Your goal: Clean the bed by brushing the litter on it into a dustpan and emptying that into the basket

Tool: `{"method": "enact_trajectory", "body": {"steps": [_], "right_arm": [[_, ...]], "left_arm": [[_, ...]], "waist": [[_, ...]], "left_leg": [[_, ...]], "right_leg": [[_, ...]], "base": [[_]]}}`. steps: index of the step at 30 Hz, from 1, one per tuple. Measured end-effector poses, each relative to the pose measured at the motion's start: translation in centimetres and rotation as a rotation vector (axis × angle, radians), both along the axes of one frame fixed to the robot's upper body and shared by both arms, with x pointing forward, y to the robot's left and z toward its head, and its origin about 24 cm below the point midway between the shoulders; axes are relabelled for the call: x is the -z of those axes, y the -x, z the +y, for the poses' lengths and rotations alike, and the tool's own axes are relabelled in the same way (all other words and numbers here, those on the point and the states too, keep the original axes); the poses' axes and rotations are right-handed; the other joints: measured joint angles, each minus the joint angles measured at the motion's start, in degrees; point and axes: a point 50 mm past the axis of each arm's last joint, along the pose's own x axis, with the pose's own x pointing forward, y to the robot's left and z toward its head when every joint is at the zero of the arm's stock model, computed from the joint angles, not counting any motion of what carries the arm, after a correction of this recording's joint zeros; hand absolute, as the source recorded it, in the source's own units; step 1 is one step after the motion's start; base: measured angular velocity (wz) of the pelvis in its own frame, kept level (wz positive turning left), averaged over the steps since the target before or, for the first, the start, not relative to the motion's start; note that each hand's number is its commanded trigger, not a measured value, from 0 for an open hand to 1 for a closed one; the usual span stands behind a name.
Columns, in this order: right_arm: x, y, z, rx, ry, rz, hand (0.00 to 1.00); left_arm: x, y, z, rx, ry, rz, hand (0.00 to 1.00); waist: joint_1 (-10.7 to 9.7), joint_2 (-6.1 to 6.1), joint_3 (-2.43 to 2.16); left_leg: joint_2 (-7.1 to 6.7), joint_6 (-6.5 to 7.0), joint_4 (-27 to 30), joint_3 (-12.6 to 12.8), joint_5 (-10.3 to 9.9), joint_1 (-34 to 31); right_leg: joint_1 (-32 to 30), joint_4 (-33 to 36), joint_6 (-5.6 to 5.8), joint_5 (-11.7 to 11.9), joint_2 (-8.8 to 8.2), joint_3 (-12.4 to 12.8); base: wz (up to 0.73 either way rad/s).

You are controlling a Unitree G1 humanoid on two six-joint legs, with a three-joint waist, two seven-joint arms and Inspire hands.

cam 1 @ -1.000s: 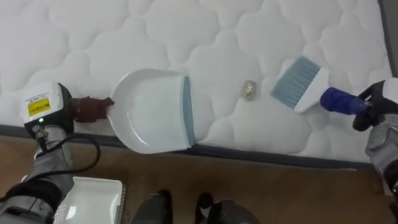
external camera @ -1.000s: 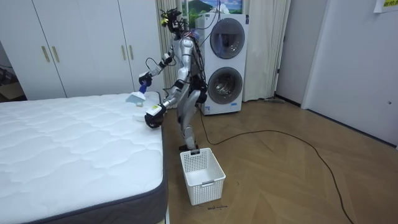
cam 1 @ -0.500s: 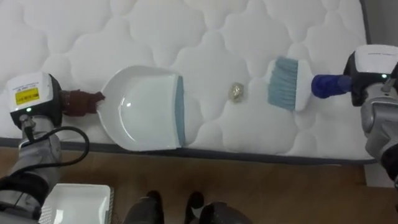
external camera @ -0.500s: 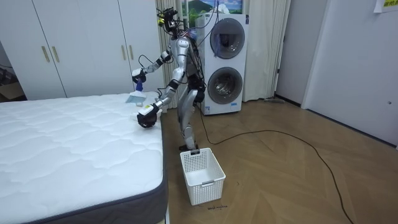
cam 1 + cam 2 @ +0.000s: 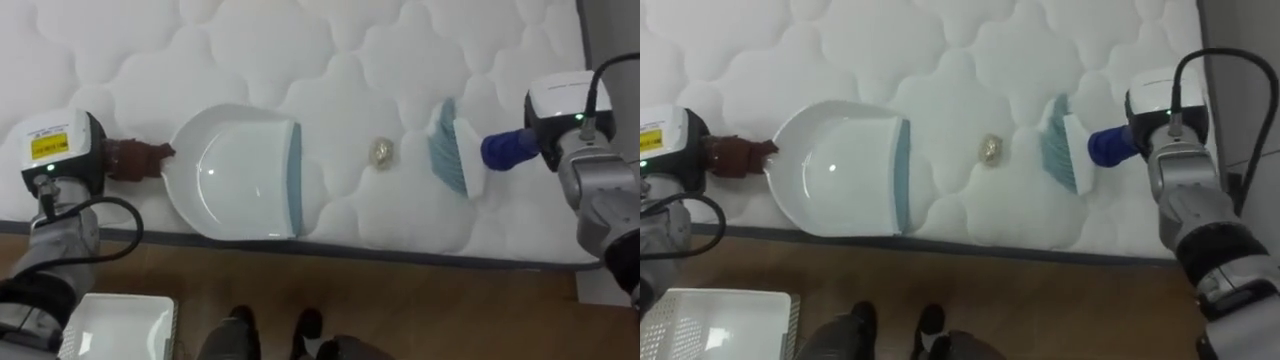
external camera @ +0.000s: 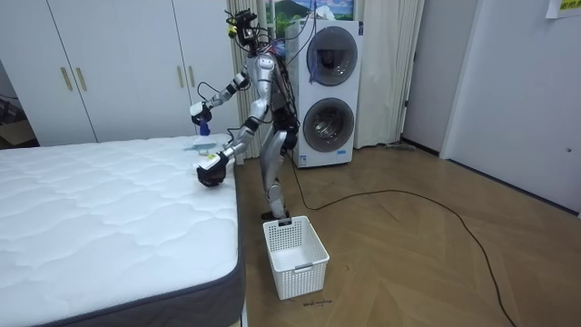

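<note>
Scrap (image 5: 380,151) of crumpled litter lies on the mattress (image 5: 300,50), between dustpan (image 5: 240,175) and brush (image 5: 450,150), nearer the brush; right hand (image 5: 560,105) clasps the brush handle, well right of it; left hand (image 5: 58,155) grips the dustpan handle; sweep low, pan lip pressed down.

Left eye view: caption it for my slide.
A dustpan and brush flank a small crumpled scrap on the white mattress.
</note>
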Motion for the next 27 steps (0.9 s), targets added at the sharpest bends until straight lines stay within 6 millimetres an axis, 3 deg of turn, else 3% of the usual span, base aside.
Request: {"method": "enact_trajectory", "body": {"steps": [7, 18, 27], "right_arm": [[0.1, 0.2, 2.1, -0.08, -0.016, 0.032, 1.0], [-0.1, 0.3, 3.6, -0.13, -0.031, 0.052, 1.0], [-0.2, 0.4, 6.9, -0.216, -0.211, 0.057, 1.0]], "left_arm": [[0.3, 0.0, -0.4, 0.029, -0.014, 0.015, 1.0], [0.2, -0.1, -0.8, 0.072, -0.069, 0.017, 1.0], [0.9, 0.2, -1.4, 0.093, -0.073, 0.006, 1.0]], "waist": [[0.0, 0.27, -0.03], [1.0, 0.69, -0.15], [1.4, 1.48, -0.32]], "left_leg": [[-0.16, -0.1, -0.6, 0.1, 0.1, 0.8], [-0.18, -0.22, -0.9, 0.2, 0.1, 1.7], [-0.57, -0.3, -0.6, -0.5, 0.2, 1.8]], "right_leg": [[0.5, -0.1, 0.02, 0.0, -0.1, 0.1], [1.0, 0.0, 0.02, 0.0, -0.04, 0.2], [1.1, 0.5, 0.01, 0.0, -0.37, -0.3]], "base": [[0.0], [-0.01], [0.01]]}}
